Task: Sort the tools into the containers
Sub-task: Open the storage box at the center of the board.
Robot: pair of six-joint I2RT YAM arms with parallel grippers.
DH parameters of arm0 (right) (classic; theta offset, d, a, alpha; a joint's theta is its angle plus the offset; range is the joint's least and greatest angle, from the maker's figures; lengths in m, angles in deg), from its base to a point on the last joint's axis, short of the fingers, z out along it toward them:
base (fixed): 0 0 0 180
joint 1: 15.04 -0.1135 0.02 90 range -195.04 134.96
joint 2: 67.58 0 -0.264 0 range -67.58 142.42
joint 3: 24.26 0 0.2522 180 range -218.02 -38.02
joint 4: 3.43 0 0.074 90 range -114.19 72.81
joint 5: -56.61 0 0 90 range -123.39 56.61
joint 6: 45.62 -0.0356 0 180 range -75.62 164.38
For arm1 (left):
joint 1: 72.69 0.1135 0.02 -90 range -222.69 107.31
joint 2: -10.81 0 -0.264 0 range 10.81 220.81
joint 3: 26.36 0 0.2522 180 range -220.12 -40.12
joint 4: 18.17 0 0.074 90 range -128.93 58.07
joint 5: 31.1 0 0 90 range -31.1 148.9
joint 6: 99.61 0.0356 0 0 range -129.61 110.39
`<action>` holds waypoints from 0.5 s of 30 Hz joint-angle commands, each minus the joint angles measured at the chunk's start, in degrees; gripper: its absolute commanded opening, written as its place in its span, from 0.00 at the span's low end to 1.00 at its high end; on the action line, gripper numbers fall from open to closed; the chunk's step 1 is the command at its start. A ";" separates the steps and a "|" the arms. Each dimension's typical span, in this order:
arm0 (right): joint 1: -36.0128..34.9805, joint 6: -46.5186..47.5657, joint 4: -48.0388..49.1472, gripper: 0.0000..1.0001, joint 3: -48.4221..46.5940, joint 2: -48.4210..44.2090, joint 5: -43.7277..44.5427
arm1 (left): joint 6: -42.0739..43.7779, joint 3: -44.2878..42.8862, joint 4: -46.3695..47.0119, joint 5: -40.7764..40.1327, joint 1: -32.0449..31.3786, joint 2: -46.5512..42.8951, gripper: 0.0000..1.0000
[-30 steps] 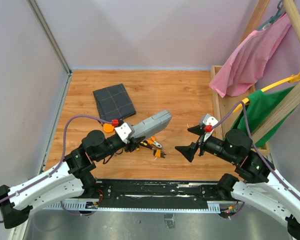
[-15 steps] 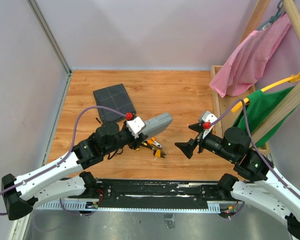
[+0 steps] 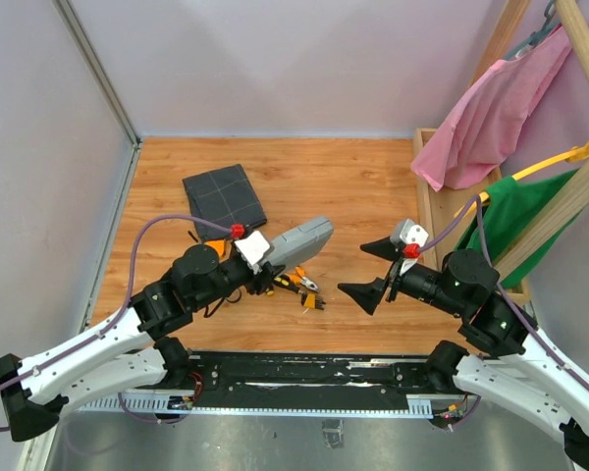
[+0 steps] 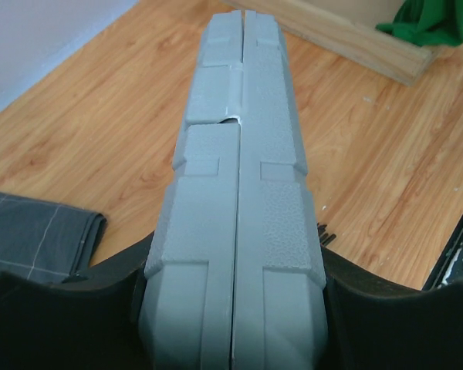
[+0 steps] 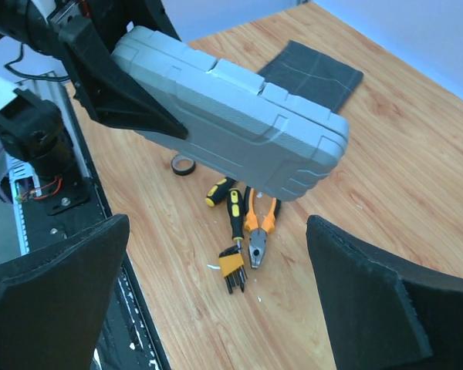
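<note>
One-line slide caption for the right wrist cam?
Left gripper holds the closed grey case above pliers, screwdrivers and tape ring on the table; right gripper open in foreground.

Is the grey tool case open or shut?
Shut. In the left wrist view the tool case shows two halves meeting along a thin seam; the left end effector grips it.

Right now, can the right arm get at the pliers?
Probably yes: the right gripper is open and empty, and the pliers lie uncovered, though the raised grey case hangs close.
</note>
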 commanded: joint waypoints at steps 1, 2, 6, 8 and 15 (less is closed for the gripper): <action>-0.78 3.17 3.47 0.99 -1.60 0.35 -7.80 | 1.23 1.15 8.78 3.03 0.08 -3.14 0.01; -0.78 4.01 3.69 0.99 -1.76 0.52 -9.13 | 1.75 1.20 8.93 3.59 0.08 -2.96 0.00; -0.74 6.11 5.08 0.99 -2.30 1.41 -12.75 | 5.13 0.56 8.46 6.44 0.08 -1.38 0.00; -0.75 8.26 5.52 0.99 -2.83 1.78 -15.30 | 7.86 0.46 8.86 7.72 0.08 -0.91 0.00; -0.80 16.03 3.21 0.99 -6.56 5.30 -25.48 | 22.04 1.48 9.10 9.89 0.08 0.22 0.00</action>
